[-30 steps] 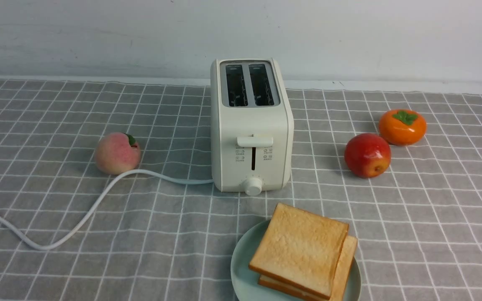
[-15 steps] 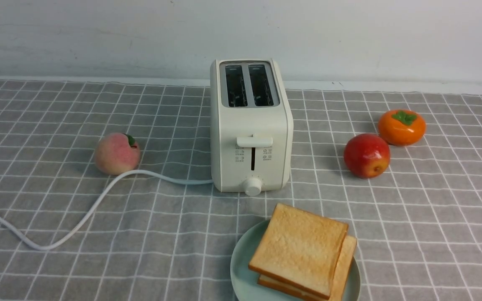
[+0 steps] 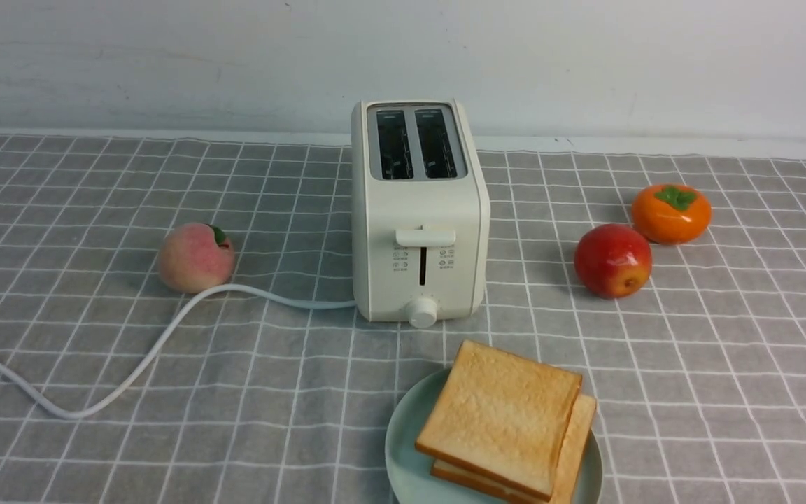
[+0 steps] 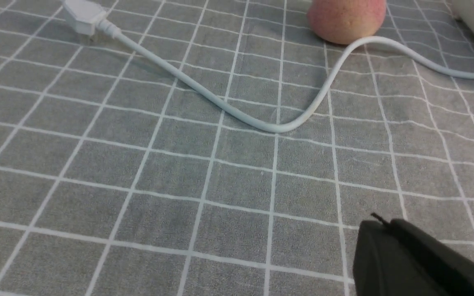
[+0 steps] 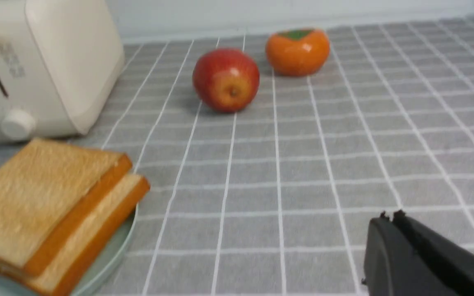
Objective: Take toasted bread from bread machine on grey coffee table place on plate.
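1. Shows toast slices [image 3: 501, 420] stacked askew on the plate [image 3: 410, 448].
2. Has the toaster [image 3: 420, 210] near the tabletop's [image 3: 291, 420] back edge, peach [image 3: 195, 259] left, apple [image 3: 613, 261] and persimmon [image 3: 671, 215] right.
3. Has left gripper [image 4: 381, 220] and right gripper [image 5: 392, 216] jaws closed.

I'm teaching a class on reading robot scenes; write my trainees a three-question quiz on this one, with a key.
1. True or false: the toaster has bread in its slots.
2. Fill in: the two toast slices lie stacked on the ____.
3. Which fruit sits beside the red apple? A) peach B) persimmon C) banana

Key: 1 false; 2 plate; 3 B
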Available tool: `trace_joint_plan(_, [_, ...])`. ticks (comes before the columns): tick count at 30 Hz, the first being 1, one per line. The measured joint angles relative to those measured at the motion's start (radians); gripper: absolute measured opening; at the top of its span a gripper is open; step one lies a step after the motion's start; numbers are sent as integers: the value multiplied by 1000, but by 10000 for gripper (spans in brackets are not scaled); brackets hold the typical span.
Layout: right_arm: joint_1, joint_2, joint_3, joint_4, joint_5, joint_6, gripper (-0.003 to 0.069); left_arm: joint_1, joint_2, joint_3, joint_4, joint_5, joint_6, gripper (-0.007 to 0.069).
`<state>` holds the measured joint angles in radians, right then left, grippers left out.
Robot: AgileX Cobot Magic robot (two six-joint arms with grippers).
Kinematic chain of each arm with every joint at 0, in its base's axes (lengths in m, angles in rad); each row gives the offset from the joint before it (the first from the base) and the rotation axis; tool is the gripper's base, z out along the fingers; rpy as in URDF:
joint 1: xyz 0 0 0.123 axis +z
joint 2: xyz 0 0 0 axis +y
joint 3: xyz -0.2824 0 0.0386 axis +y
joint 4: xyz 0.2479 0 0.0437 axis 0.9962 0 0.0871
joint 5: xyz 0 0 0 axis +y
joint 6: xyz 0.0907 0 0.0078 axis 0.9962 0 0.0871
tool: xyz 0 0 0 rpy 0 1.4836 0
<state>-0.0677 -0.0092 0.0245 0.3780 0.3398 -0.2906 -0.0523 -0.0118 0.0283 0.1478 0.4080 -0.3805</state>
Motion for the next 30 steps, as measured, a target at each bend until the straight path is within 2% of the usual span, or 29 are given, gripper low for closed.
trace_joint_plan(3, [0, -1, -5, 1, 47, 2, -6, 0, 0, 0, -15, -1, 0, -2])
trace_joint_plan(10, [0, -1, -11, 11, 81, 95, -6, 2, 0, 0, -29, -4, 0, 3])
trace_joint_plan(21, [0, -1, -6, 14, 41, 94, -6, 2, 0, 0, -29, -4, 0, 3])
trace_joint_plan(30, [29, -1, -3, -101, 11, 95, -6, 2, 0, 0, -29, -5, 0, 6])
